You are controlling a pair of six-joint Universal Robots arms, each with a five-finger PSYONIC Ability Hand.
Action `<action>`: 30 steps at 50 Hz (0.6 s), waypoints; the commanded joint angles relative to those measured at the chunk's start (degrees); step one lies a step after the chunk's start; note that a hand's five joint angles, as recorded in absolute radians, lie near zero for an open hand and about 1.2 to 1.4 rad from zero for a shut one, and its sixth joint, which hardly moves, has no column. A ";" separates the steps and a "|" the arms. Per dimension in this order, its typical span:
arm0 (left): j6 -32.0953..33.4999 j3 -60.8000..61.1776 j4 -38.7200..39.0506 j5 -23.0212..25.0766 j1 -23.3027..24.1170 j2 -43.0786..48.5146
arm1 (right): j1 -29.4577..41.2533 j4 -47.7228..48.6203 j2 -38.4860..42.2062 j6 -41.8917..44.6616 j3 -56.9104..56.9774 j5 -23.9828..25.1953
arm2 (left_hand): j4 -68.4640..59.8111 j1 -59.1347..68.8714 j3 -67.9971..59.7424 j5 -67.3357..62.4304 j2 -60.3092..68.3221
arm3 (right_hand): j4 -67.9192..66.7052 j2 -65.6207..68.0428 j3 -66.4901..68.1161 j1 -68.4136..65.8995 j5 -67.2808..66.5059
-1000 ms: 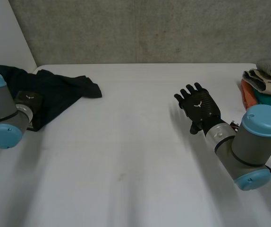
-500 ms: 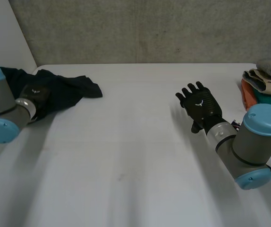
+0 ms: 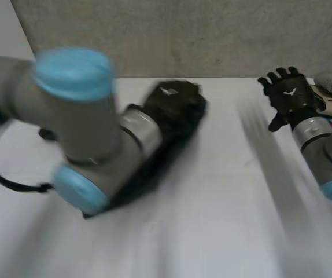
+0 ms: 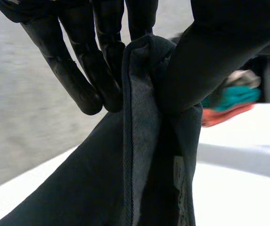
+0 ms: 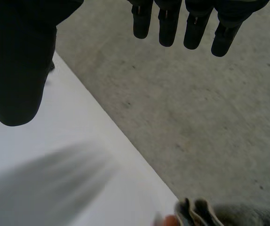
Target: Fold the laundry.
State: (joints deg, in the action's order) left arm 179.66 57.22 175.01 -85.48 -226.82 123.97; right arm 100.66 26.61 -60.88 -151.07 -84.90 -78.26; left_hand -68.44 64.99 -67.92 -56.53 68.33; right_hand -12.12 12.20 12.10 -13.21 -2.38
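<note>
Well apart from the pile (image 3: 331,87) of folded laundry, the left hand (image 3: 172,101) has hold of a dark cloth (image 3: 194,119) above the table (image 3: 224,226). Its fingers (image 4: 85,80) and thumb (image 4: 219,52) are pinched on a bunched, hemmed edge, and the rest of the cloth hangs down from the pinch, away from the pile. The bulky left arm (image 3: 73,116) stands in front and hides much of the cloth, so I cannot tell how much of it lies on the table. Between cloth and pile is the right hand (image 3: 287,95), just beside the pile, its fingers (image 5: 191,26) straight and spread, holding nothing. The pile shows grey and beige cloths, with teal and orange ones in the left wrist view.
</note>
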 commanded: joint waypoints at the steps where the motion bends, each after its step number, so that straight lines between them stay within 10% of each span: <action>1: -6.51 -2.55 8.86 -1.01 9.63 9.35 | -2.04 -6.03 1.55 -1.16 3.69 -0.93 | 33.68 -30.22 33.15 31.76 -33.57 | 2.12 -2.20 -2.10 3.21 2.38; 3: -4.94 -2.03 7.20 -1.53 10.43 9.81 | -1.87 -8.93 2.34 -1.34 4.92 -1.55 | 58.44 -54.99 57.92 56.53 -58.33 | 2.12 -2.20 -2.10 3.21 2.38; 16: 9.21 6.76 5.96 2.76 -6.61 -5.14 | 1.47 -21.85 1.29 -4.06 7.65 -2.16 | 58.44 -54.99 57.92 56.53 -58.33 | 2.12 -2.20 -2.10 3.21 2.38; 30: 30.48 -7.29 -1.77 11.64 -29.46 10.05 | 9.73 -43.14 -7.76 -7.05 -0.43 -1.90 | 58.44 -54.99 57.92 56.53 -58.33 | 2.12 -2.20 -2.10 3.21 2.38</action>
State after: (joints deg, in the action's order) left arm 202.29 57.97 176.70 -77.37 -249.27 125.03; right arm 107.35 -13.57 -65.71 -156.13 -79.52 -79.99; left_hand -11.52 10.82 -12.12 -2.68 11.95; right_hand -12.12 12.20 12.10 -13.21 -2.38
